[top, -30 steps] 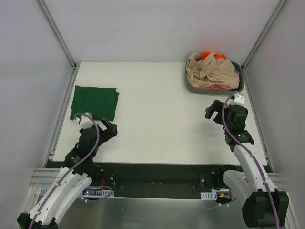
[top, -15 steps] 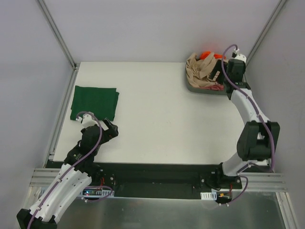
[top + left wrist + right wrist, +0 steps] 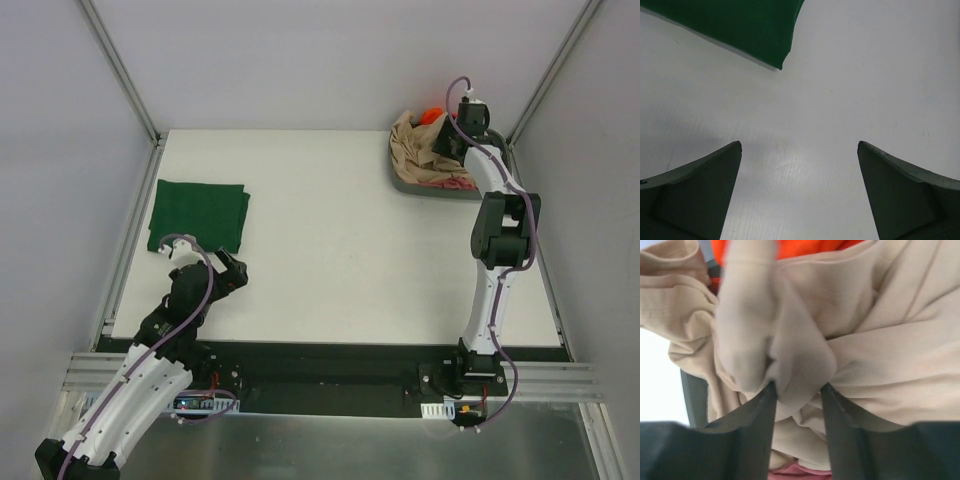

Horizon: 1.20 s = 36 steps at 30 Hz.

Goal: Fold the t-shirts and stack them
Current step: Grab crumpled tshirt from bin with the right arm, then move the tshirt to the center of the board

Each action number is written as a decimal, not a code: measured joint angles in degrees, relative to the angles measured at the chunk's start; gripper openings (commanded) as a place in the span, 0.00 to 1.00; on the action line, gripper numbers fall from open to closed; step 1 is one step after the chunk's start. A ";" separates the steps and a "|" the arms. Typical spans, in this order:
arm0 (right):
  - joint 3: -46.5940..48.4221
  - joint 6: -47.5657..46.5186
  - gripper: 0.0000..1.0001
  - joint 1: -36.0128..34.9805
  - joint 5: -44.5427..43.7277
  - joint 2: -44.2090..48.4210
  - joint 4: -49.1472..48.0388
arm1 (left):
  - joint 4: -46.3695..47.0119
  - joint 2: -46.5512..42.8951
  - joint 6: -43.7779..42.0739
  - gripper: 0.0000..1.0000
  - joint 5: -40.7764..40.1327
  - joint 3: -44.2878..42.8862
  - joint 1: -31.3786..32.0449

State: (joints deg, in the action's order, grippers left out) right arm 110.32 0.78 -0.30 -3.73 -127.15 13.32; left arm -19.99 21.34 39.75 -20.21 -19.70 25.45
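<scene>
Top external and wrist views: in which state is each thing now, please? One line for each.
dark green cotton t-shirt: folded, flat on the table.
beige cotton t-shirt: crumpled in the tub, one fold pinched.
bright orange t-shirt: crumpled, partly covered by the beige one.
pink t-shirt: crumpled, mostly covered.
grey plastic tub: full of shirts.
left gripper: jaws wide open, empty.
right gripper: jaws closed on the beige fold.
</scene>
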 measured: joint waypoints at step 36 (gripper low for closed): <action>-1.77 3.80 0.01 -21.64 31.58 57.27 -5.01 | -0.04 -4.20 0.02 0.99 2.27 0.00 0.00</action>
State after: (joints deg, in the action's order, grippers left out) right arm 108.55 4.58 -21.93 27.86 -69.89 8.32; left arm -20.03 17.15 39.77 -17.93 -19.70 25.45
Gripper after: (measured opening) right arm 0.030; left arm 0.990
